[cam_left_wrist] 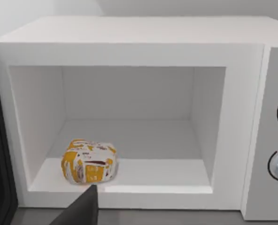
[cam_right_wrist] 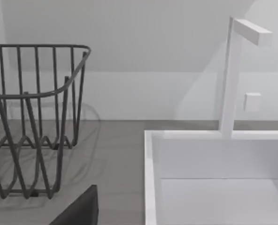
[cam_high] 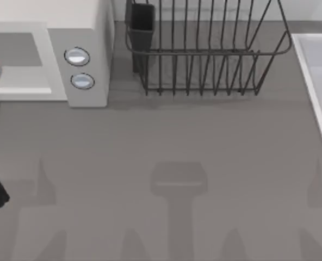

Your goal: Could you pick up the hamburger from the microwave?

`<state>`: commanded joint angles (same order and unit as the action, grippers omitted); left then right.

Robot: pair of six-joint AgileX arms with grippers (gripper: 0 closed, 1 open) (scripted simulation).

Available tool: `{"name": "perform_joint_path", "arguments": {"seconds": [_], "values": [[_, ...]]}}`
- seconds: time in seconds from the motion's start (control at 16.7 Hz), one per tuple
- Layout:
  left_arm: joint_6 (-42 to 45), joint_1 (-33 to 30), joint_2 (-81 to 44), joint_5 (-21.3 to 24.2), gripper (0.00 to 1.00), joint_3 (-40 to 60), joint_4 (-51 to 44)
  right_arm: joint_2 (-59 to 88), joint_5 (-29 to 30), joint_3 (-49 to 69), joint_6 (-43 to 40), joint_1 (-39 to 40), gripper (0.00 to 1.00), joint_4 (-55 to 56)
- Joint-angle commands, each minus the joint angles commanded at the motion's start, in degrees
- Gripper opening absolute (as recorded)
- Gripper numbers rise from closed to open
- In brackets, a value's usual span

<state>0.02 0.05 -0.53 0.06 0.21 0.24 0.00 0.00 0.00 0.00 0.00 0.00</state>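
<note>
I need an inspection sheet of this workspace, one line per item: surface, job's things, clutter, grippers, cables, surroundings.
Surface: grey table, carrying only shadows in its middle.
Job's things: hamburger sits on the cavity floor of the microwave, near the front edge; door open, two knobs on the side panel.
Clutter: black wire dish rack right of the microwave, with a dark cup at its corner.
Grippers: left gripper's dark finger is just in front of the microwave opening; right gripper's finger is between rack and sink.
Cables: nothing seen.
Surroundings: white sink with faucet at the table's right; pale wall behind.
</note>
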Motion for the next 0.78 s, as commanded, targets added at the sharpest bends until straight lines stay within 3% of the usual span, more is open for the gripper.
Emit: {"name": "perform_joint_path", "arguments": {"seconds": [0.36, 0.78], "values": [[0.61, 1.5, -14.51, 1.62, 1.0, 5.87, 6.64, 0.0, 0.0, 0.0, 0.0, 0.0, 1.0, 0.0], [2.09, 5.04, -49.21, 5.48, 1.0, 19.82, 22.5, 0.0, 0.0, 0.0, 0.0, 0.0, 1.0, 0.0]]}}
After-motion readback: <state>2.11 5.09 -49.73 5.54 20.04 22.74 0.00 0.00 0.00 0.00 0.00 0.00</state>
